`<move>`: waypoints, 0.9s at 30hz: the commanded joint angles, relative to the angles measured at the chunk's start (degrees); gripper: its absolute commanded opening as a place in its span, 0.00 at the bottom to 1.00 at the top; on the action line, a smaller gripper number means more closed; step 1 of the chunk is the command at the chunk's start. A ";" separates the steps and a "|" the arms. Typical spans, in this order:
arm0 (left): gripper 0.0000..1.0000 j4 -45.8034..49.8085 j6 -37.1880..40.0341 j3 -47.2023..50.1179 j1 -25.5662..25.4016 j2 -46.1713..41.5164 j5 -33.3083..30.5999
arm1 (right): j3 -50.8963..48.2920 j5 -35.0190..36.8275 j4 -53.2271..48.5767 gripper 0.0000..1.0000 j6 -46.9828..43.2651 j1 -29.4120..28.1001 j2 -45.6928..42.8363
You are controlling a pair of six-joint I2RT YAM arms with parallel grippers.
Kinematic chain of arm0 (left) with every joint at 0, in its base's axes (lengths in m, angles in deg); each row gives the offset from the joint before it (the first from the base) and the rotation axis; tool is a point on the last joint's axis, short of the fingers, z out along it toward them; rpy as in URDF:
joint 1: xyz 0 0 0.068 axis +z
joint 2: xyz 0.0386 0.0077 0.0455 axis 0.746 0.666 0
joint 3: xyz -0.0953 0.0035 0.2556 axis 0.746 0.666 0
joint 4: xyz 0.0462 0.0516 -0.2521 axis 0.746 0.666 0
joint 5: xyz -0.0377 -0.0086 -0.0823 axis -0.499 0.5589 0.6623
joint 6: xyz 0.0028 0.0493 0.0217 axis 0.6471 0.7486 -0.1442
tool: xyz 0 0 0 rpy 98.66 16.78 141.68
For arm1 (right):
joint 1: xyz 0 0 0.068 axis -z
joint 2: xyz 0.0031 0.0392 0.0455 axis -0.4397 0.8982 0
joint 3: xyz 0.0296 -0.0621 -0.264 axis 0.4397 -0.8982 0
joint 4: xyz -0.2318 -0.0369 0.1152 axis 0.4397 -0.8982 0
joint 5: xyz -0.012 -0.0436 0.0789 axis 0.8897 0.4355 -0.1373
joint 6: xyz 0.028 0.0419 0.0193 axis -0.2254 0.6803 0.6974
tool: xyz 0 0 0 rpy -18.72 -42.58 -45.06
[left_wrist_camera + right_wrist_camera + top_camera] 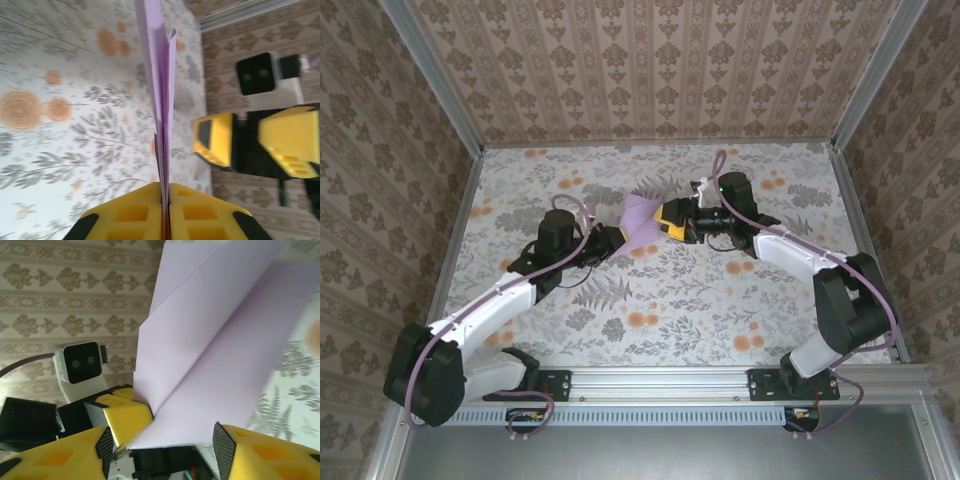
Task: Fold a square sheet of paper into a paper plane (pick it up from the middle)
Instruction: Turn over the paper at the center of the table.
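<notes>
The square sheet of paper (642,215) is lilac, folded into a pointed, layered shape, and is held above the middle of the table. My left gripper (617,238) is shut on its lower edge. In the left wrist view the paper (157,75) stands edge-on, pinched between the yellow jaws (165,205). My right gripper (666,224) faces it from the right and is open. In the right wrist view its fingers (165,447) stand apart on either side of the paper's lower edge (225,340), beside a yellow finger of the left gripper (127,415).
The floral tablecloth (660,300) covers the table, with patterned walls on three sides and a metal rail (660,380) at the near edge. In the left wrist view the right gripper's yellow fingers (215,137) sit just right of the paper.
</notes>
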 commanded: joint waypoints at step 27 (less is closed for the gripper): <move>0.19 66.82 23.47 -45.02 -17.08 35.62 -54.99 | -3.67 27.88 -27.80 0.70 -13.55 4.77 -11.59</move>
